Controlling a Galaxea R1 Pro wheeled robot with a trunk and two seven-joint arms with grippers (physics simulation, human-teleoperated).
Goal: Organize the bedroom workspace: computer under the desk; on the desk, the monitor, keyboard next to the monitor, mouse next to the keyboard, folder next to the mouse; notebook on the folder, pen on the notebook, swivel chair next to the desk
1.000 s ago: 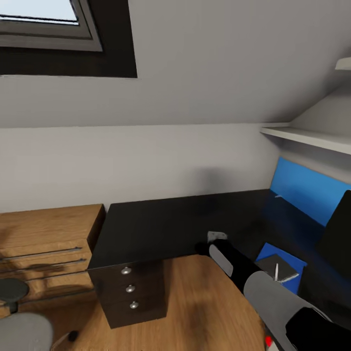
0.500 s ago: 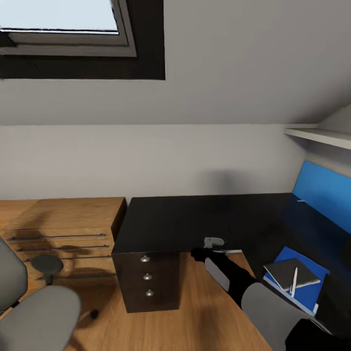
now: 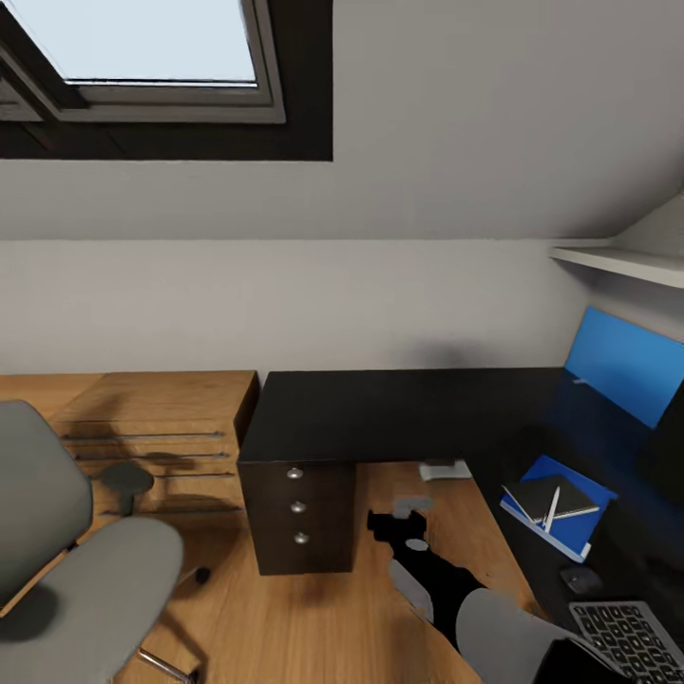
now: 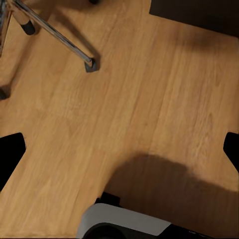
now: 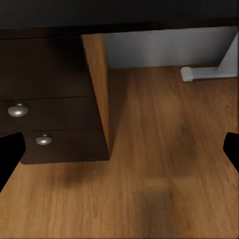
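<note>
The black-topped desk [image 3: 380,413] runs along the wall, its drawers [image 3: 299,513] facing me. On its right wing lies the blue folder [image 3: 570,532] with the grey notebook [image 3: 540,494] on it and the white pen [image 3: 552,510] on top. Nearer me on the desk are the dark mouse [image 3: 579,578] and a corner of the keyboard [image 3: 627,638]. The monitor [image 3: 671,439] is cut off by the picture's right edge. The grey swivel chair [image 3: 66,579] stands on the floor at the left. My right gripper [image 3: 399,521] [image 5: 119,149] hangs open over the floor beside the drawers [image 5: 45,104]. My left gripper [image 4: 119,149] is open above the floor near the chair's silver base [image 4: 55,35].
A light wood cabinet [image 3: 152,427] with bar handles stands left of the desk. The desk's white leg foot [image 3: 445,469] [image 5: 209,72] rests on the floor under the desk. A blue back panel [image 3: 622,366] and a white shelf [image 3: 617,261] are at the right, a skylight [image 3: 142,47] above.
The camera has swung left and drawn back: the mouse and keyboard have come into view. My right gripper now sits lower, off the desk edge and over the floor.
</note>
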